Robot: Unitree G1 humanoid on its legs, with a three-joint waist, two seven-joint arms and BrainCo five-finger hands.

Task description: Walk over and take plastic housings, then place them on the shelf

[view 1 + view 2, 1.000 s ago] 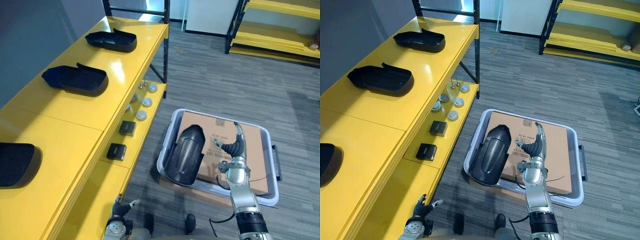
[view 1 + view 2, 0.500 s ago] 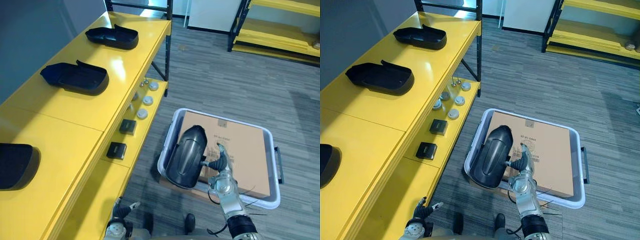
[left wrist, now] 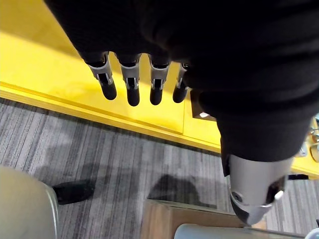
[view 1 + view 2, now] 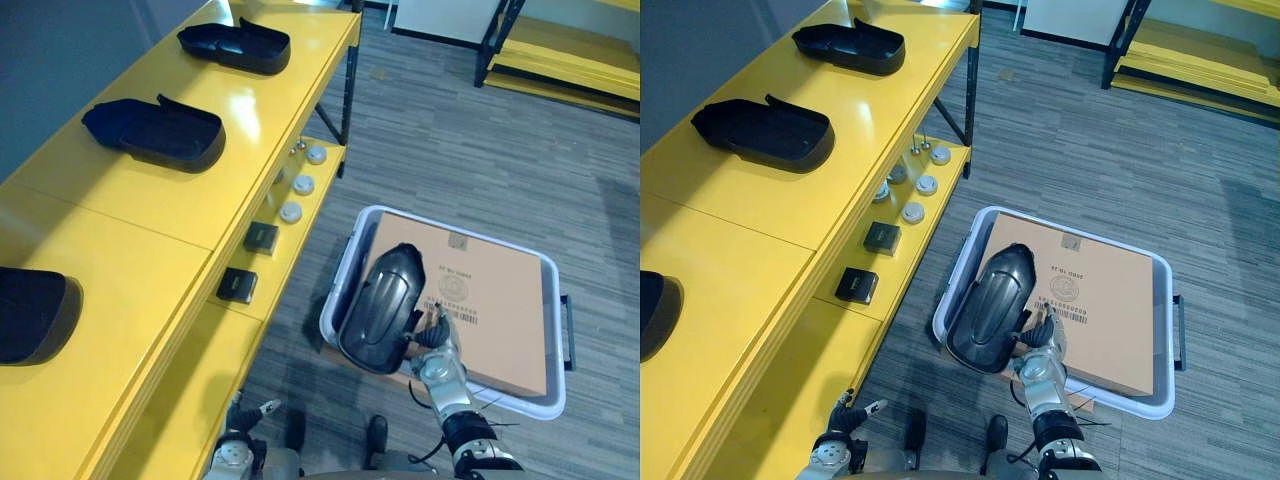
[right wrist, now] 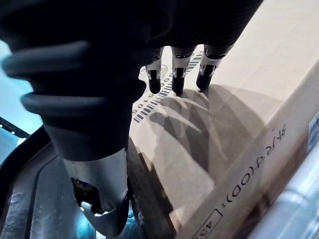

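On the long yellow shelf [image 4: 150,215] at our left we count three black plastic housings [image 4: 155,132], lying well apart along its top. On its lower level lie two small black square boxes [image 4: 261,236] and at least three pale round discs [image 4: 303,184]. Our left hand [image 3: 132,82] hangs low beside that shelf, fingers straight and loose, holding nothing. A fourth housing [image 4: 385,305] leans in the one pale plastic floor bin [image 4: 548,405] against one flat brown cardboard box [image 4: 490,300]. Our right hand [image 5: 177,74] reaches straight fingers over the cardboard, thumb next to that housing, gripping nothing.
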